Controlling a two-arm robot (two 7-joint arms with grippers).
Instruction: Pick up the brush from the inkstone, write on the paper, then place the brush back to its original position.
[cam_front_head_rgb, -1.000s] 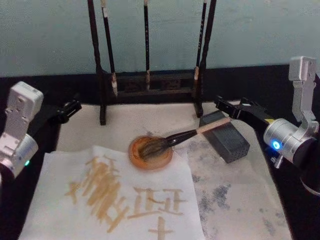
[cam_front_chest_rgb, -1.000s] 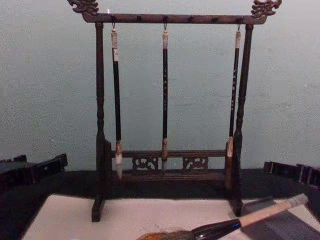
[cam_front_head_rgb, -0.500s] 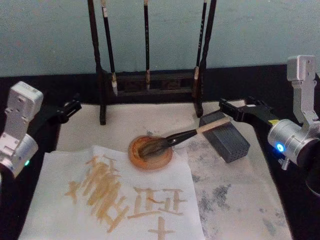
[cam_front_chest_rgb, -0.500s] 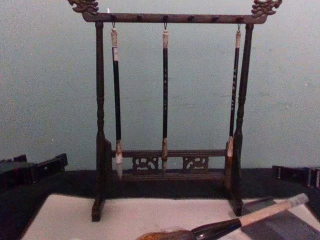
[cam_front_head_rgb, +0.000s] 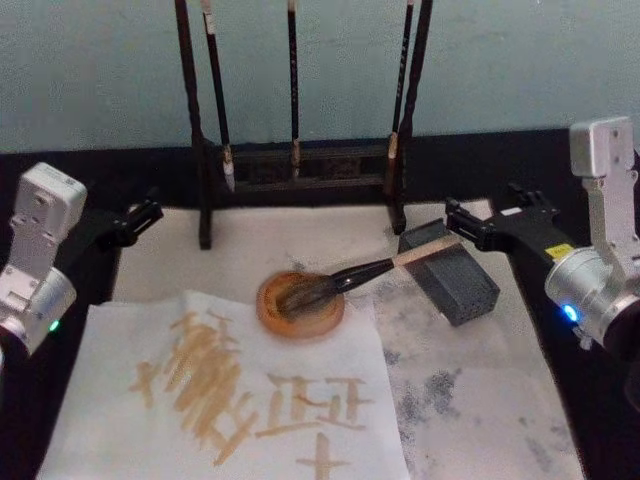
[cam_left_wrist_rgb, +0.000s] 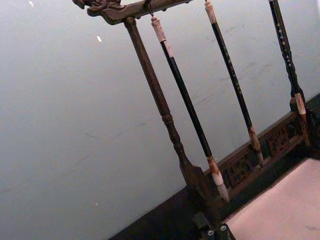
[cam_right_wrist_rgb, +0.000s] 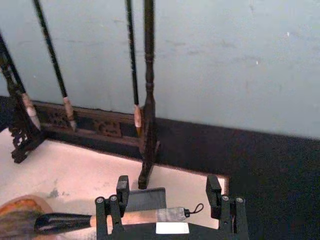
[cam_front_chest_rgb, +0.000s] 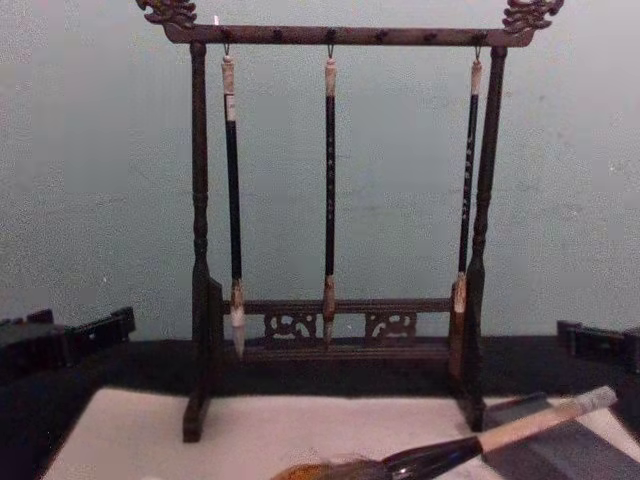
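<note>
From my head, the brush (cam_front_head_rgb: 350, 275) lies bristles in the inkstone (cam_front_head_rgb: 300, 305), handle on the dark block (cam_front_head_rgb: 452, 272); my right gripper (cam_front_head_rgb: 462, 224) hangs empty just beyond the handle's tip. The paper (cam_front_head_rgb: 230, 390) bears ochre characters I cannot read. My right wrist shows both fingers (cam_right_wrist_rgb: 122, 187) spread wide above the handle.

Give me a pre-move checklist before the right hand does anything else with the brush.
1. Brush bristles rest in the round inkstone, handle propped on the dark block: ok.
2. Right hand open and off the handle, just beyond its pale end: ok.
3. Paper lies flat and already carries brown strokes: ok.
4. Left hand parked at the table's left edge, away from the brush: ok.
5. Three thin brushes hang on the rack, untouched: ok.
6. Ink left on bristles: cannot tell.
</note>
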